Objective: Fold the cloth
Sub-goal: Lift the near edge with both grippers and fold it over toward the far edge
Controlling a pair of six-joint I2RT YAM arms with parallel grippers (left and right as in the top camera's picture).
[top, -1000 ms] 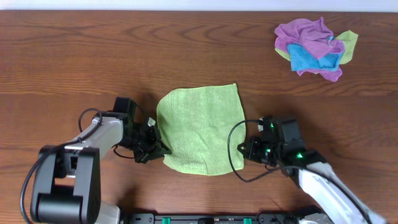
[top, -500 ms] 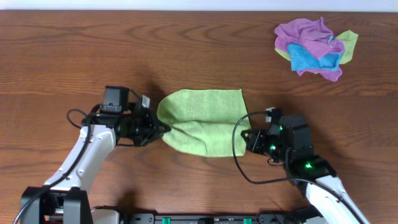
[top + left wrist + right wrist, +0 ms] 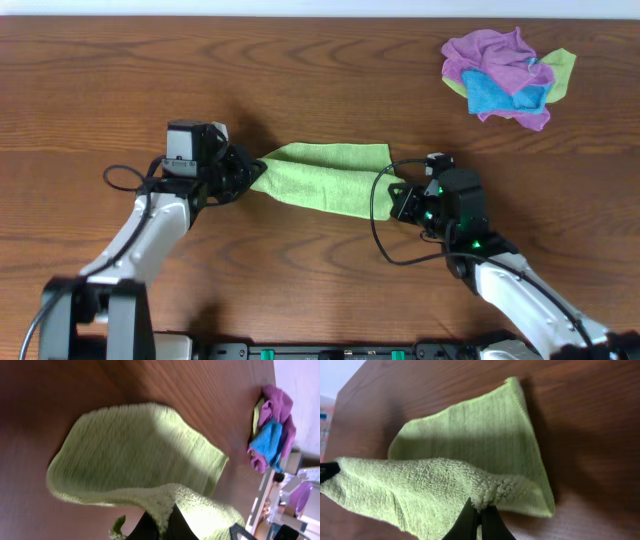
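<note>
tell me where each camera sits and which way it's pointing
Overhead: above the table, looking straight down; cloth, left arm and right arm show.
Left wrist: at the cloth's left end, facing the rag pile; its jaws pinch cloth at bottom.
Right wrist: at the right end, facing left over the cloth; jaws likewise.
Shared: cloth in all; pile in overhead and left wrist.

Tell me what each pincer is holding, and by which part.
Both hold the green cloth. The left pincer pinches its near left corner, and the right pincer pinches its near right corner, with that edge raised above the rest.
</note>
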